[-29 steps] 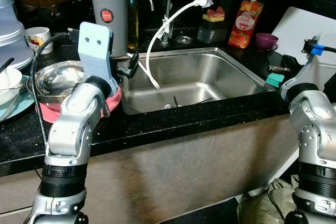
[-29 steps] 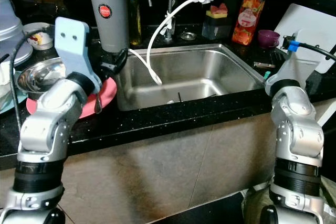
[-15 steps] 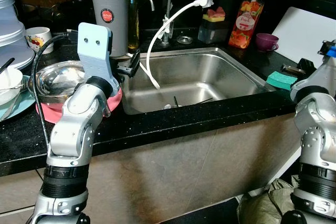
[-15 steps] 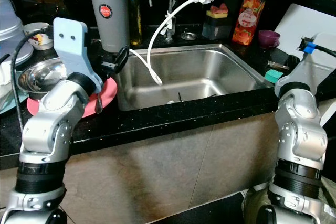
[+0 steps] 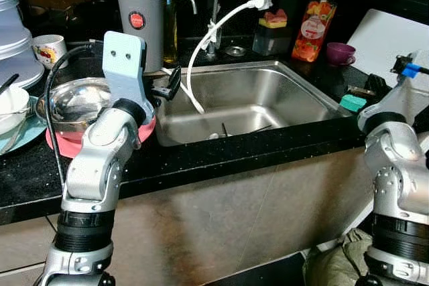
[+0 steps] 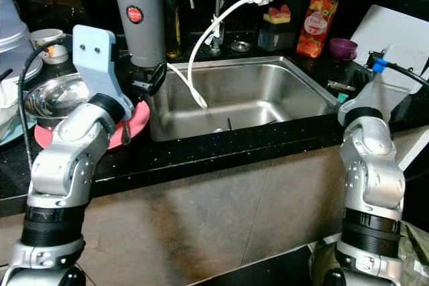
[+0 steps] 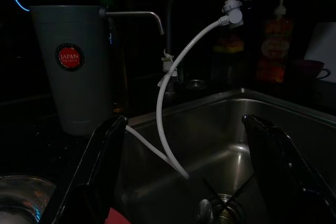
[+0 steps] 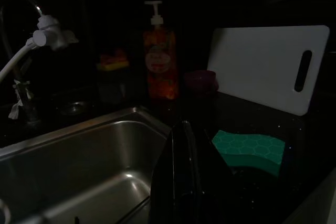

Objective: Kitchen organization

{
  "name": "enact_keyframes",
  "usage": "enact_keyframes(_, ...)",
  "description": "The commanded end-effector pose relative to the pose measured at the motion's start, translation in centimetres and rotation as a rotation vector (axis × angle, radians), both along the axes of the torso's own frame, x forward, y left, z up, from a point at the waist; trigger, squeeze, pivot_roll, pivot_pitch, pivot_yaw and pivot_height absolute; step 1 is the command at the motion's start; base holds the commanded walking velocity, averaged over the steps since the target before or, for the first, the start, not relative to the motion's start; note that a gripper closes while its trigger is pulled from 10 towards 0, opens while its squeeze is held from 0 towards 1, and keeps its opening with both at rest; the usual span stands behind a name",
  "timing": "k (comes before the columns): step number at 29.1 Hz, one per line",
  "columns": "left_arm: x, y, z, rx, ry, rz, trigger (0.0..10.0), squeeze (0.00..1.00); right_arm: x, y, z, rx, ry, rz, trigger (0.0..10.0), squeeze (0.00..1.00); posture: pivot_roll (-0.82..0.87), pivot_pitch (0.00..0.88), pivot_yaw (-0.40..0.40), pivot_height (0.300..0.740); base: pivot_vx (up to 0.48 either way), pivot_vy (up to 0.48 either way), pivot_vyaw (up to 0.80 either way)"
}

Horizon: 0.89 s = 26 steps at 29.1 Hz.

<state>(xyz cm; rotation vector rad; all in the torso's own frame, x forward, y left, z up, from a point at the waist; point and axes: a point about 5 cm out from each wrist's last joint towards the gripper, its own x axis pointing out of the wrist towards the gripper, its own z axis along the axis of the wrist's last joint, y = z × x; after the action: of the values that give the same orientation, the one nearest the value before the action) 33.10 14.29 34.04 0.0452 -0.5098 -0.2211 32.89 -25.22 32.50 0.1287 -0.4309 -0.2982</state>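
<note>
My left gripper (image 5: 170, 84) hovers open at the left rim of the steel sink (image 5: 305, 92), its fingers (image 7: 105, 150) spread wide over the basin's corner. Just behind that arm, a steel bowl (image 5: 74, 102) sits on a pink plate (image 5: 57, 145). My right gripper (image 5: 365, 88) is over the counter right of the sink, its fingers pressed together and shut on nothing (image 8: 184, 171). A green sponge (image 8: 249, 150) lies just beside its tips, also visible from the head camera (image 5: 350, 102).
A grey filter jug (image 5: 139, 21) and a faucet with a white hose (image 5: 201, 51) stand behind the sink. Further right are an orange soap bottle (image 5: 314, 21), a purple cup (image 5: 340, 51) and a white cutting board (image 5: 389, 35). Bowls and a mug (image 5: 50, 48) crowd the left counter.
My right arm swung out to the right, then came back left to the sponge. The left arm has barely shifted.
</note>
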Motion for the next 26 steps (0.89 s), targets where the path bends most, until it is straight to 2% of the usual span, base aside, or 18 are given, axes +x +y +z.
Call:
enact_keyframes(1,0.06,-0.3,-0.49,0.001,0.011,-0.009,10.0,0.0,-0.37,-0.31,0.05,0.002,-0.018,-0.02,10.0,0.0,0.04,0.154,-0.047,0.74,0.0,0.0,0.0)
enact_keyframes(26,0.14,-0.42,-0.41,0.005,0.005,-0.004,10.0,0.0,-0.27,-0.54,-0.19,0.01,-0.01,-0.035,10.0,0.0,0.03,0.152,-0.046,0.74,0.0,0.0,0.0)
